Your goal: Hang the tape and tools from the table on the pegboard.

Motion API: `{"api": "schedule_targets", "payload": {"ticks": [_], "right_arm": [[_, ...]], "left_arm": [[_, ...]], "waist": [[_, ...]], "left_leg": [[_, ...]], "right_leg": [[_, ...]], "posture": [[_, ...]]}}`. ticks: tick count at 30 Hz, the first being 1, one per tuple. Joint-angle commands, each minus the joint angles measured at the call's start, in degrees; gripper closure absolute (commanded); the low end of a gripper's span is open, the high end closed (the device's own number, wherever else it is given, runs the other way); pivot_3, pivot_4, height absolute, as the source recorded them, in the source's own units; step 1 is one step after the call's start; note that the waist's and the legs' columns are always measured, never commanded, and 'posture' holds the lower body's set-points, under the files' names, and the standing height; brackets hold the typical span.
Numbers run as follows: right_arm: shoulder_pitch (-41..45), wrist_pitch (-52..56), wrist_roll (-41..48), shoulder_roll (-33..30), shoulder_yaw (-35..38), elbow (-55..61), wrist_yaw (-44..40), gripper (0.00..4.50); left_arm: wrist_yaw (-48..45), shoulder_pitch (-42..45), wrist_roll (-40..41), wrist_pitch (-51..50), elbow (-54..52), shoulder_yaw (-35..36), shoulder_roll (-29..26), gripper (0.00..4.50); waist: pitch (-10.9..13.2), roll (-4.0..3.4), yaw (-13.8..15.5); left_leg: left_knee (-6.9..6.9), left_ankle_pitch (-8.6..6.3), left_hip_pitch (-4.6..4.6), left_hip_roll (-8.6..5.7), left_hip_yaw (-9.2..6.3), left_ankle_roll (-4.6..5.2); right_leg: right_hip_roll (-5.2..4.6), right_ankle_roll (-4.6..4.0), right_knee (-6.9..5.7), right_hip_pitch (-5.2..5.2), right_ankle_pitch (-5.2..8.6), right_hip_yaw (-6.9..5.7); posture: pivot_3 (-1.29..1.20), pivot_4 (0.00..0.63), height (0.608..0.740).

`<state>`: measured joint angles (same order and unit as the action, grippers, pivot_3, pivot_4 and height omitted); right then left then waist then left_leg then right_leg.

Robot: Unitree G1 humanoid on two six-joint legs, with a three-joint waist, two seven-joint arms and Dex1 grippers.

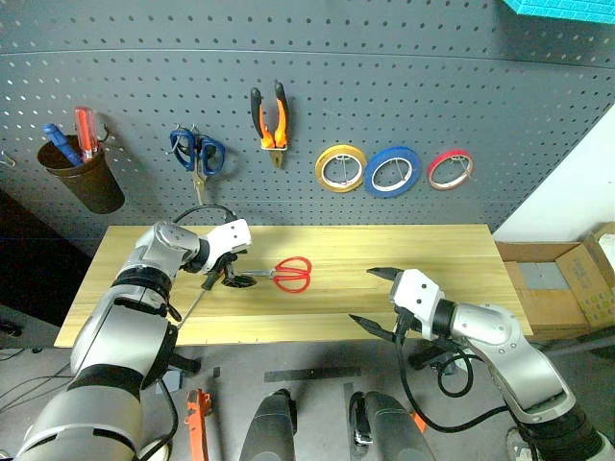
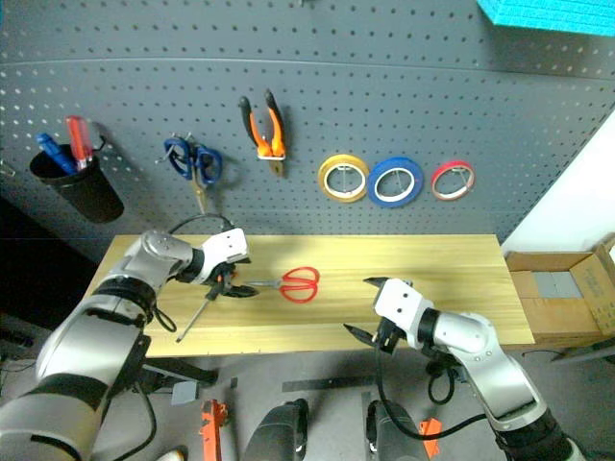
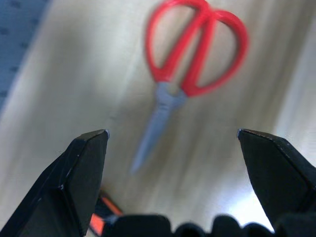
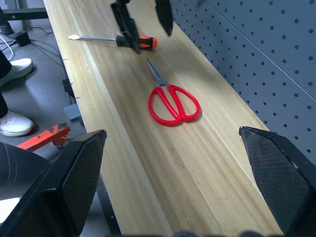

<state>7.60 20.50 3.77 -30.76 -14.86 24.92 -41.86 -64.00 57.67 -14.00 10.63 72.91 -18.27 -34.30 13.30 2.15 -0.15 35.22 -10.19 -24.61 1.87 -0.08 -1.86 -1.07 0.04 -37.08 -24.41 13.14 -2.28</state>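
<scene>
2 tools on table [image 1: 461, 259]: red scissors [image 1: 292, 273], screwdriver [image 4: 116, 41].

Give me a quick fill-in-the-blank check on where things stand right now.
1. The red-handled scissors lie on the ____.
2. The blue tape roll hangs between the yellow roll and the ____ roll.
3. The left claw, poised over the scissors' blades, is ____.
4. The pliers hang on the ____.

Missing words: table; red; open; pegboard

the surface [image 1: 452, 254] lies bare between the red scissors [image 1: 291, 273] and the right claw [image 1: 377, 300]; the screwdriver [image 4: 114, 40] lies just beside the scissors' blades, under the wide-spread left claw [image 1: 229, 279].
</scene>
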Motion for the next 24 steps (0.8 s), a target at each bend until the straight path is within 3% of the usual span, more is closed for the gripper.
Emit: {"api": "schedule_targets", "payload": {"ticks": [1,9,24], "right_arm": [[-0.8,0.05,1.2,-0.14,1.15,3.39,0.15,0.0],[-2.48,1.6,1.53,-0.22,1.49,5.93,1.14,0.0],[-2.16,2.97,2.2,0.17,1.34,6.51,2.09,0.0]], "left_arm": [[2.4,3.02,-3.01,2.13,1.5,-0.87,0.18,0.02],[5.49,4.74,-3.29,2.72,2.39,1.67,2.23,0.02],[11.4,-3.76,-5.15,9.5,-0.44,1.92,5.97,0.02]], "waist": [[0.01,0.01,0.0],[0.08,0.07,-0.1],[0.23,0.22,-1.33]], "left_leg": [[0.0,0.0,0.0,0.0,0.0,0.0],[0.01,-0.01,-0.01,0.01,0.0,0.01],[0.16,0.0,0.01,0.05,-0.05,0.01]], "right_leg": [[0.0,0.0,0.0,0.0,0.0,0.0],[-0.01,0.0,0.0,0.0,0.0,0.03],[-0.01,0.01,-0.16,0.02,-0.01,0.04]], "posture": [[-0.05,0.233,0.74],[-0.08,0.248,0.74],[-0.06,0.259,0.74]]}}
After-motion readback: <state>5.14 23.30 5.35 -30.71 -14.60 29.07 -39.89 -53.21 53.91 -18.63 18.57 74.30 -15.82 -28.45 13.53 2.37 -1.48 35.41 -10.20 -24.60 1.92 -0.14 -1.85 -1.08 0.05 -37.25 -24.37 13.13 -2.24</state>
